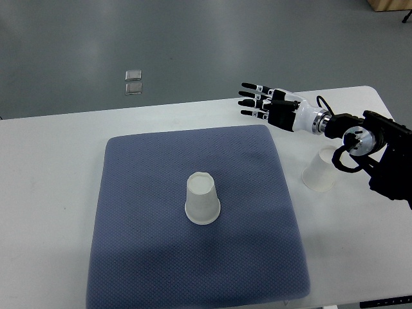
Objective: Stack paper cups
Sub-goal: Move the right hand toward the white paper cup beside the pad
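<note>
Two white paper cups on view, both upside down, long axes upright. First paper cup (pixel 203 199) near the middle of the blue-grey mat (pixel 141 193): wide rim down on the fabric, narrow base up, seen from above as a pale disc with a thin raised lip. Plain walls, no print, flaring toward the mat.

Second paper cup (pixel 320 171) off the mat, on the bare white table (pixel 51 167) just beside the mat's right edge, toward the table's right side. Same plain white, also inverted, leaning slightly in this view, top partly hidden behind the black forearm joint.

Right hand (pixel 267 105) reaching in from the right edge, hovering above the table near its far edge, just past the mat's far right corner. Fingers (pixel 252 94) straight and spread, pointing left, black with white bands, gripping nothing. Well apart from the centre cup, near the second cup but not touching it.

Mat square with rounded corners, textured weave, covering the middle of the table, near edge by the table's near edge. Grey floor beyond the far edge, with two small pale tiles (pixel 134 82) on it.
</note>
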Controlling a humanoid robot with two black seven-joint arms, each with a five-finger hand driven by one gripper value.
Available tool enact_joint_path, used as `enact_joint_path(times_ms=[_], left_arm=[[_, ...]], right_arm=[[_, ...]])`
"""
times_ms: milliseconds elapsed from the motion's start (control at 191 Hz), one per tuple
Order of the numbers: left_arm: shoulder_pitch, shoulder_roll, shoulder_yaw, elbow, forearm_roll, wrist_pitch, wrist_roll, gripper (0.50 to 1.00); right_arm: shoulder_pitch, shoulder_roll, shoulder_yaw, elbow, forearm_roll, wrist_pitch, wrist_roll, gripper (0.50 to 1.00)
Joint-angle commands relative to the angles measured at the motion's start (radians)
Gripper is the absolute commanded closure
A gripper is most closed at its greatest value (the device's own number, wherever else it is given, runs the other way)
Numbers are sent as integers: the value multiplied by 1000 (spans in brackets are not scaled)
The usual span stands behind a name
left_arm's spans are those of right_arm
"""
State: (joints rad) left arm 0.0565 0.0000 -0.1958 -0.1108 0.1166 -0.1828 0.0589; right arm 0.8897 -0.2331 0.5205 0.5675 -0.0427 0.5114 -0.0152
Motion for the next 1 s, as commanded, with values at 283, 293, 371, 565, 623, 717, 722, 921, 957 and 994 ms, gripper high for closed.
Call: enact_joint_path(times_ms=[283,293,371,565,623,717,722,921,957,994], left_arm=[[0,0,-1,0,0,5,1,500],[0,0,-1,2,0,5,-1,500],[-3,0,1,11,-2,8,1,500],[-3,0,-1,-1,0,6,1,500],[-3,0,-1,-1,0,6,-1,500],[-3,0,-1,0,0,6,1,500],[-3,0,-1,0,0,6,1,500],[-3,0,-1,5,0,6,1,500],[-3,0,-1,3,0,6,1,500],[-3,0,-1,2,0,6,1,500]], right_arm=[[8,0,-2,0,-2,-1,0,566],[8,0,-2,0,-2,-1,0,566],[14,-2,-4,0,-2,4,-2,566],[26,-12,-5,2,-5,28,-3,566],[40,-14,-11,0,-3,30,-3,566],[44,-37,-11,0,-6,32,-3,566],[44,-37,-11,0,-6,32,-3,566],[66,-67,-20,2,-17,36,-3,566],[67,-74,-22,2,-32,36,-3,566],[69,-80,-22,2,-71,35,-3,566]])
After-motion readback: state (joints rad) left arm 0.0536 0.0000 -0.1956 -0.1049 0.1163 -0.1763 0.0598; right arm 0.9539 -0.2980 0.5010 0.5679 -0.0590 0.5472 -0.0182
